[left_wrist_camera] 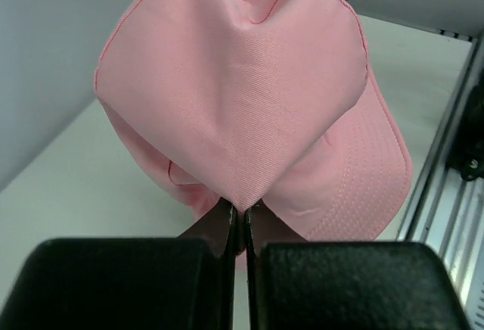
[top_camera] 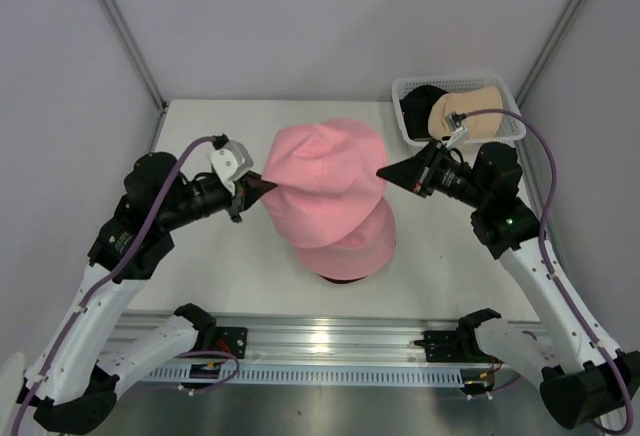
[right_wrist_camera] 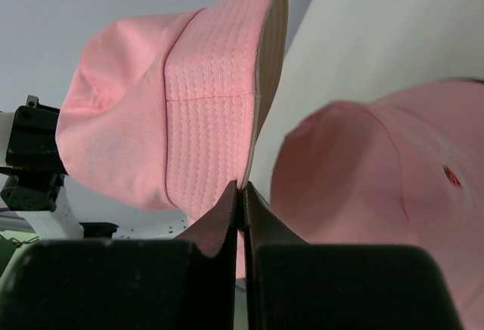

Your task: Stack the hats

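Holding the upper pink hat point(top_camera: 325, 181) stretched just above the lower pink hat point(top_camera: 355, 246), both arms grip opposite sides of it, the left on the crown and the right on the brim's edge. The left gripper point(top_camera: 262, 188) is out to the lower hat's left and the right gripper point(top_camera: 382, 171) is behind it and to its right. Each pair of fingers is pinched tight on a thin fold of cloth.

The main risk, as I judge it, is a crooked landing. The raised hat hangs tilted and sits left of and behind the lower hat's crown, so it could drape askew or slide off. The pinches are shallow, so an edge might slip free early. Its crown is creased inward and may not nest.

The upper hat is soft pink twill with rows of stitching on the brim and a paler beige underside. The lower pink hat is similar cloth with a rounded crown and a tiny red mark. A dark thing point(top_camera: 340, 277) peeps from under its near edge, and I cannot tell what it is.

Behind and to the right of the lower hat, a white mesh basket point(top_camera: 455, 77) holds a black hat point(top_camera: 418, 108) and a beige hat point(top_camera: 470, 116), both limp.
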`<state>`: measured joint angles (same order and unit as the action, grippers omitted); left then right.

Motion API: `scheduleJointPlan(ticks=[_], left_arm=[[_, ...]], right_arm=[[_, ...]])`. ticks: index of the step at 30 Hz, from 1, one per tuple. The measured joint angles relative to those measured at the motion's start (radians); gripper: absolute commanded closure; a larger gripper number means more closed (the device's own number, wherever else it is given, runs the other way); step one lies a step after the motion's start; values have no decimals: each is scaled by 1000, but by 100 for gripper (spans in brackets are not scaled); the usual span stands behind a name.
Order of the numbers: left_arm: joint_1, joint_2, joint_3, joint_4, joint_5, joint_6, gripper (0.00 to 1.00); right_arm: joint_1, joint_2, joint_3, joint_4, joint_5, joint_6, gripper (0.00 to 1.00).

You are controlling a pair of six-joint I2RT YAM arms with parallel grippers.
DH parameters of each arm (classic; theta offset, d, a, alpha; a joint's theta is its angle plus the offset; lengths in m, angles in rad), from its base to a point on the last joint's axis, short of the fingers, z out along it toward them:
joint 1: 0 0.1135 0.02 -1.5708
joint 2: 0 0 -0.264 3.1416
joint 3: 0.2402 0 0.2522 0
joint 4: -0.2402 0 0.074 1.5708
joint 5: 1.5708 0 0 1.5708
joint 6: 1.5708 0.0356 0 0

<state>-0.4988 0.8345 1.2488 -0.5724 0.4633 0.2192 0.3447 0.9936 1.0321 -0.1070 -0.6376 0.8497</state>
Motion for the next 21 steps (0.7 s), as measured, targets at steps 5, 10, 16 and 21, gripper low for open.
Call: scheduleJointPlan(ticks=[5, 10, 16, 21], left_arm=[[-68, -2, -73, -35, -5, -13, 99], [-165, 27, -88, -40, -39, -21, 99], [-269, 128, -88, -37, -126, -19, 99], [-308, 189, -88, -35, -197, -19, 70]], right_arm=[[-3, -153, -95, -144, 75, 5, 100], [-24, -251, -153, -246, 108, 6, 100], [-50, -334, -252, -349, 188, 2, 100], [-75, -365, -412, -314, 204, 5, 100]])
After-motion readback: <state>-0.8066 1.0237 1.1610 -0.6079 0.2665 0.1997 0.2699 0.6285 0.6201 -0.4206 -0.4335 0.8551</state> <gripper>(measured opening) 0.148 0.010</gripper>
